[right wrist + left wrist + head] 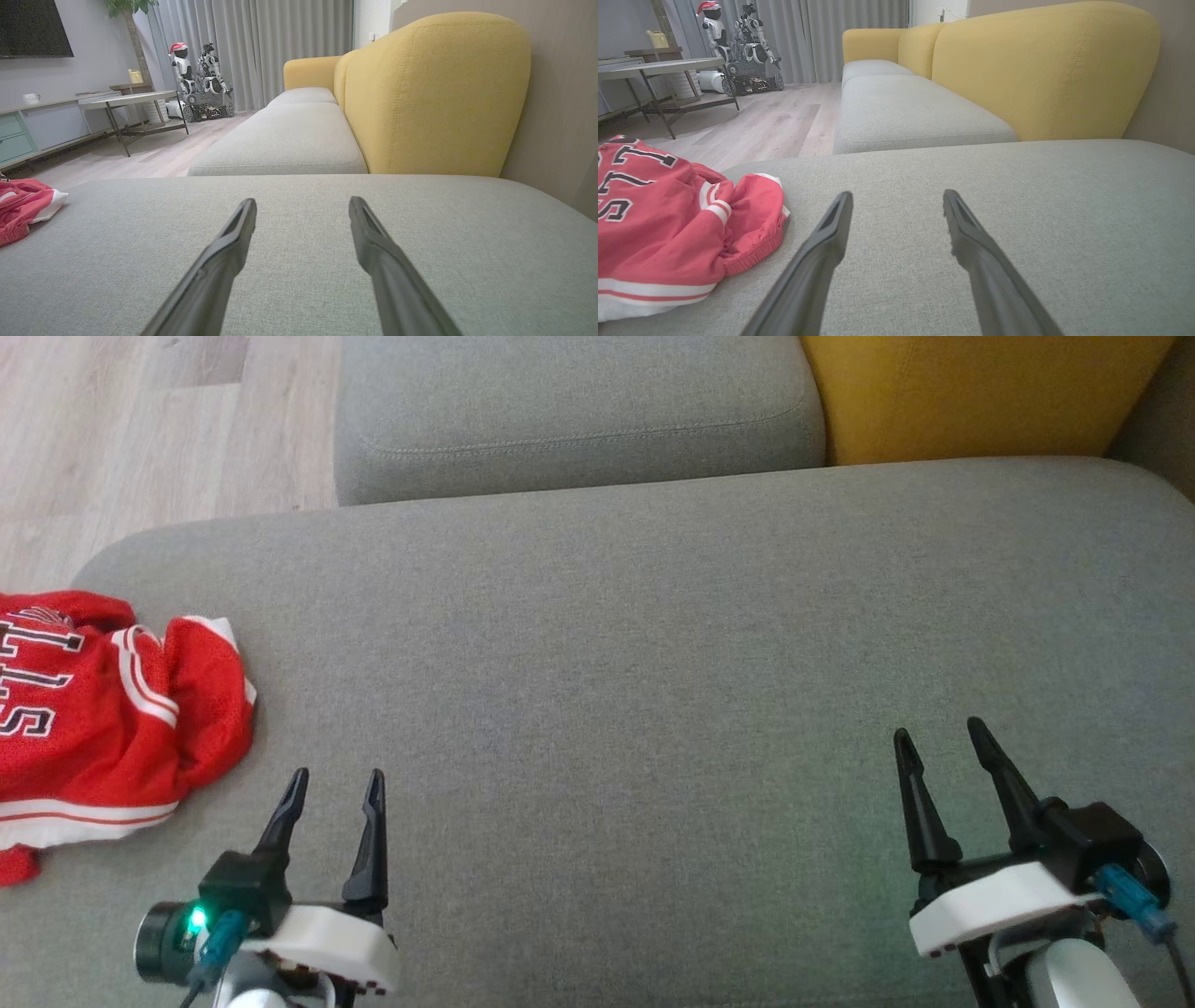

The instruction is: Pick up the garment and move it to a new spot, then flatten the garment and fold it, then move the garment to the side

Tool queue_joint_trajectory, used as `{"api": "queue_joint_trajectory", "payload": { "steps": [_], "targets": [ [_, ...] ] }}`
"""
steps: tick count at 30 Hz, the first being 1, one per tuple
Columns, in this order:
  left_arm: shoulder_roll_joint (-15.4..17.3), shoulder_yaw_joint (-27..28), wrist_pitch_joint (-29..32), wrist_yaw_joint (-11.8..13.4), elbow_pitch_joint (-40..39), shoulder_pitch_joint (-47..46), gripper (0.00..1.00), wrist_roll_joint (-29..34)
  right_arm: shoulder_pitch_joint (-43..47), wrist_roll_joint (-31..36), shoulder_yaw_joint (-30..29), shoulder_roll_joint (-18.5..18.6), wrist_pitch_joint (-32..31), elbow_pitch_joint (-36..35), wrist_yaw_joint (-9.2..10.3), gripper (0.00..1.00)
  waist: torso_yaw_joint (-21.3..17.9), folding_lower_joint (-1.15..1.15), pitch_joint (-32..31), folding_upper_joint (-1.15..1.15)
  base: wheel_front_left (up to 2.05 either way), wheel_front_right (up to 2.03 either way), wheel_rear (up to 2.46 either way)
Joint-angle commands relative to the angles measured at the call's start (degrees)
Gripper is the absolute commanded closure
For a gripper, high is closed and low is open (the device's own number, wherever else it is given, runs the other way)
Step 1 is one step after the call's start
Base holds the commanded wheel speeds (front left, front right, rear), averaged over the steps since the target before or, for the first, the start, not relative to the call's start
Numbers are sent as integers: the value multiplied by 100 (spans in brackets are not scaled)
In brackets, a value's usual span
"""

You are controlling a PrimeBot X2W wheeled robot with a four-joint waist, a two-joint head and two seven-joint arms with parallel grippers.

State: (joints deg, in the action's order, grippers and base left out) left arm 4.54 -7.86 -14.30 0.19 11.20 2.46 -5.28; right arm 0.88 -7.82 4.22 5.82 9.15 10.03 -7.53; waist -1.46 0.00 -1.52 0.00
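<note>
I'd say living room, grey sofa [467, 256] under my right claw [302, 199], yellow backrest [434, 93] ahead-right, curtains [261, 46], TV [32, 28], coffee table [126, 99] ahead-left

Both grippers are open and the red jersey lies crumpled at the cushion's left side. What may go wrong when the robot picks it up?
1. The red jersey is bunched in overlapping folds, so the left gripper may pinch several layers or just one edge.
2. It lies near the left edge of the grey cushion; a careless pull might drag it onto the wooden floor.
</note>
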Motion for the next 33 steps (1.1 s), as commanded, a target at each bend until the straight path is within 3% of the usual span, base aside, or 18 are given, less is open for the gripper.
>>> {"api": "queue_joint_trajectory", "payload": {
  "steps": [1, 17, 33],
  "targets": [
    [8, 240, -70, 26, -166, -208, 0, -35, -154, -26, 89, 15, 44, -164, 4, 0, -1, 0, 3, 0, 0, 0, 0],
    [-22, 287, -70, 39, -70, -281, 0, 17, -120, -11, 27, -8, -18, -194, 4, 0, 137, 0, 22, 0, 0, 0, 0],
    [36, 543, -70, 91, -207, -407, 0, -20, -74, 89, 206, -15, -215, -585, 4, 0, 1532, 0, 5, 0, 0, 0, 0]
  ]
}}
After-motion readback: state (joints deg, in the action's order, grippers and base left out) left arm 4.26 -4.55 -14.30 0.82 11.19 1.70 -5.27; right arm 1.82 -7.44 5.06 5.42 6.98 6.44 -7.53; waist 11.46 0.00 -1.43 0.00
